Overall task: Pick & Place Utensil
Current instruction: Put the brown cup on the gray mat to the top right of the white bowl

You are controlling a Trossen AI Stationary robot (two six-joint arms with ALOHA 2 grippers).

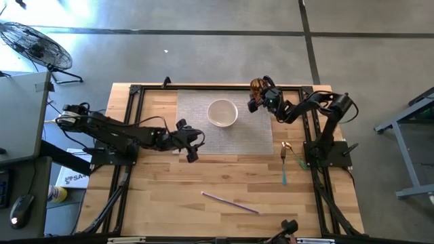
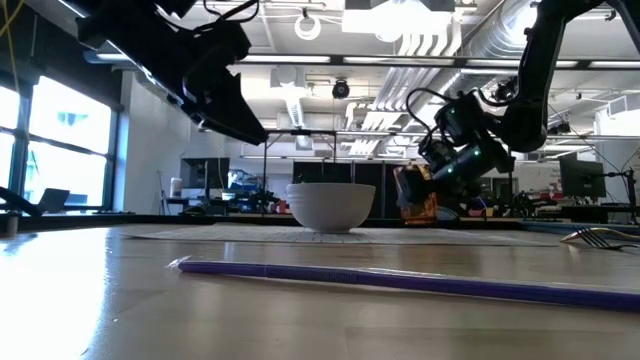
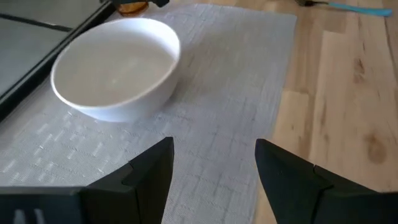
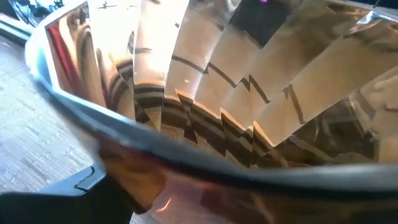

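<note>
High view: the table is being taken up in its far half by a grey mat, with bare wood being left open along the near side and at both ends. A black frame is being seen running around the mat and down both sides towards the near edge.

A fork with a blue handle and metal tines is being seen lying on the wood just off the mat's right near corner, close beside the right arm's base. A thin purple straw is being seen lying slantwise on the open wood near the front, well apart from the fork.

A white bowl is being seen standing upright on the mat's far part; nothing is being shown inside it in the left wrist view. An amber glass cup is being seen at the mat's far right corner, just right of the bowl.

The left gripper is being held above the mat's near left edge, its fingers being kept spread with only mat between them. The right gripper is being held at the cup, its jaws standing wide; whether the cup is being pinched cannot be told.
</note>
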